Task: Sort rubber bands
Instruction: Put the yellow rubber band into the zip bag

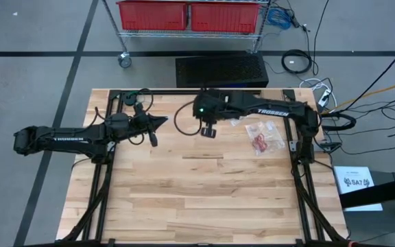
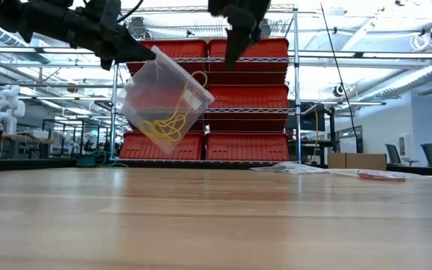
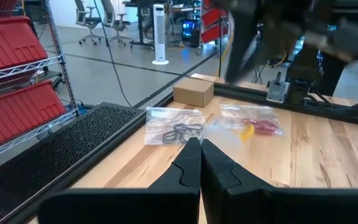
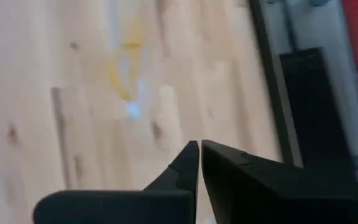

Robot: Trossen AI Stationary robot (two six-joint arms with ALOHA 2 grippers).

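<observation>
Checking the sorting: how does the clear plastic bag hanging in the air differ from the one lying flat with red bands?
Contents: the hanging clear plastic bag holds yellowish tan rubber bands; the flat clear plastic bag shows red rubber bands. Pose: the hanging bag dangles tilted from the left gripper; the flat bag lies on the wooden table. Both are clear.
</observation>
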